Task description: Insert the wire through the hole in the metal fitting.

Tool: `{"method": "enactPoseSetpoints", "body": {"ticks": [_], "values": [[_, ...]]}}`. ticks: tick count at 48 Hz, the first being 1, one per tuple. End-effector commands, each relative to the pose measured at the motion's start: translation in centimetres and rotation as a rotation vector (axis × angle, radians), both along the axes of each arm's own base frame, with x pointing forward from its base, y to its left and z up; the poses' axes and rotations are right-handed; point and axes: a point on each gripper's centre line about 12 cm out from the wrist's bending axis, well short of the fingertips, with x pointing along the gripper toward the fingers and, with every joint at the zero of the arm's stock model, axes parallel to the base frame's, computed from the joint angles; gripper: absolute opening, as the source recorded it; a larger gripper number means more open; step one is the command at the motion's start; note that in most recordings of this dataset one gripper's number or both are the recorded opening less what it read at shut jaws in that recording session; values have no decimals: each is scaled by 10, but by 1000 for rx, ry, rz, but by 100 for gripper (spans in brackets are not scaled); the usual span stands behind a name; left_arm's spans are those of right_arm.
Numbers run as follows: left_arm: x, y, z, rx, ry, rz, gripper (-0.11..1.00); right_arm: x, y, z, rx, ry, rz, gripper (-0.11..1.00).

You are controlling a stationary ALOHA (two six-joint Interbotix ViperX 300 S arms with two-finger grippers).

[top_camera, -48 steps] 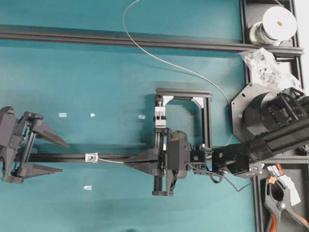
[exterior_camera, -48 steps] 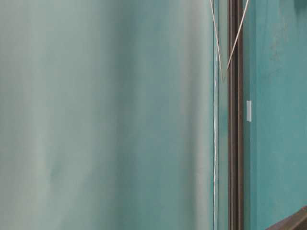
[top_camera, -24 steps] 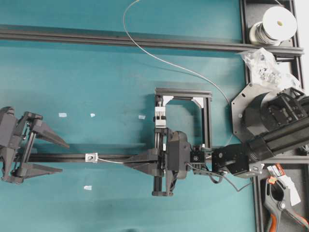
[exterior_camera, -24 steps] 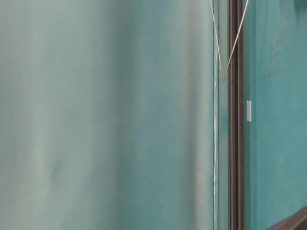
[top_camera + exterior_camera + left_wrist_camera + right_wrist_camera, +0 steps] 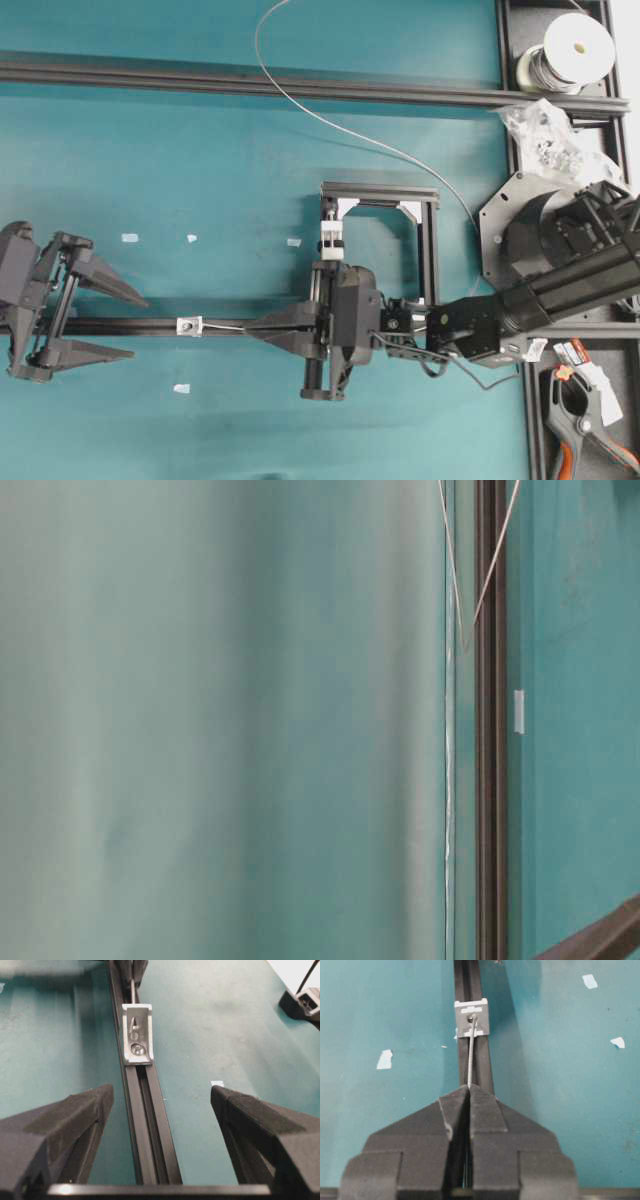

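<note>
The metal fitting (image 5: 472,1017) is sitting on the black rail (image 5: 479,1067) that is running across the teal bench (image 5: 200,150), and in my right wrist view its small dark hole (image 5: 470,1019) is facing straight back at me. The wire (image 5: 471,1052) is running from my right gripper (image 5: 469,1091) into that hole, its tip already through and inside the fitting. I am holding the wire pinched between my right gripper's closed fingers (image 5: 485,1110), with a short straight length sticking out in front of them along the rail.

From overhead, the fitting (image 5: 188,326) is lying between my two grippers, with my right gripper (image 5: 250,331) just beside it on the right and the exposed wire (image 5: 222,327) bridging the small gap. Behind my right arm the rest of the wire is sweeping up in a long curve over the bench toward the white-cored spool (image 5: 572,50) in the far right corner.

My left gripper (image 5: 138,325) is waiting on the other side of the fitting with its fingers (image 5: 75,1120) spread wide, one on each side of the rail and touching nothing. In my left wrist view the fitting (image 5: 137,1034) is standing ahead on the rail, well clear of both fingers.

A small black frame with a white-and-silver clamp block (image 5: 332,238) is standing just beyond my right wrist, and a few white tape scraps (image 5: 129,238) are lying on the bench.
</note>
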Motion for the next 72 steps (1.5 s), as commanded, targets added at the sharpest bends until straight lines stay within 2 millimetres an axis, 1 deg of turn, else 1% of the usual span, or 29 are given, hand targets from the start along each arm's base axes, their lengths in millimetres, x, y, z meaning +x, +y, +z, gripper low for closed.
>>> {"method": "enactPoseSetpoints", "body": {"ticks": [1, 21, 32, 50, 60, 72], "values": [[3, -2, 7, -6, -27, -5, 85, 7, 1, 8, 9, -35, -7, 0], [5, -2, 7, -7, -30, -3, 85, 18, -1, 4, 1, -35, -20, 0], [6, -2, 8, -8, -33, -2, 85, 24, 1, 7, -13, -52, 0, 0], [7, 0, 9, -9, -36, 6, 85, 33, 0, 4, -25, -58, 12, 0], [8, 2, 8, -8, -34, 11, 85, 39, 1, 7, -33, -72, 30, 0], [8, 2, 8, -9, -36, 11, 85, 46, 2, 5, -41, -79, 42, 0]]}}
